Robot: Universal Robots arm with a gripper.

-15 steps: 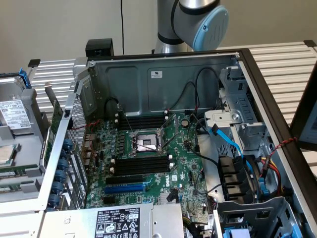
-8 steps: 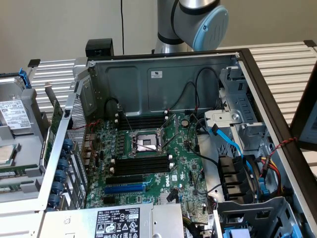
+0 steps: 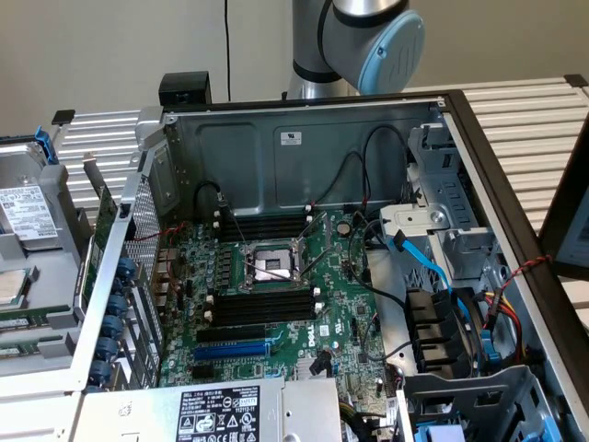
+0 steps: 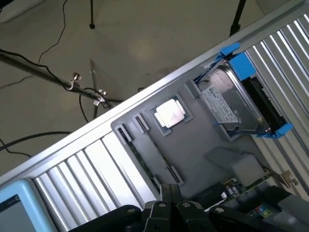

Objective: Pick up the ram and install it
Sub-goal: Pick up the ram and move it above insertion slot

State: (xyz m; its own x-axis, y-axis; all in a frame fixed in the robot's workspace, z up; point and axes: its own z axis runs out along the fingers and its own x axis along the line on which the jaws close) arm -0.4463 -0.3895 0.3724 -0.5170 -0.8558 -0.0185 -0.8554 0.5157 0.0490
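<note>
**Hazards (judged from the present state)**
- Case [image 3: 304, 152]: the open chassis fills the centre of the exterior view. Its raised walls and drive cage confine the approach, so a carried part could strike a wall edge.
- Motherboard [image 3: 340, 276]: black cables [image 3: 363, 161] and a blue cable [image 3: 428, 262] drape over the right of the frame and could snag the arm [image 3: 368, 41].
- Black slots [image 3: 262, 306]: these lie just beside the open CPU socket [image 3: 273, 265]. A misplaced stick could land on the socket.
- Ram [image 4: 141, 159]: not yet picked up. It stands on edge in a holder of the grey tray [image 4: 198, 145], near a loose processor [image 4: 170, 113] and outside the case. It offers a thin edge, so an off-centre grip could tilt or drop it.
- Pincer [image 4: 169, 189]: narrow, fingers together, holding nothing. It hangs above the tray near one end of the ram. If lowered closed, it would likely strike the stick rather than straddle it.

**Materials and shapes**
- Counter [image 3: 525, 120]: pale ribbed metal slats.
- Case: dull grey sheet steel, box-shaped.
- Motherboard: green laminate, densely populated.
- Tray: matte grey moulded plastic with shallow recesses.
- Hard drive [image 4: 227, 104]: bright metal block in a blue plastic caddy.
- Ram: long, thin and flat, seen edge-on as a dark line.
- Processor: small square with a pale metal lid.
</note>
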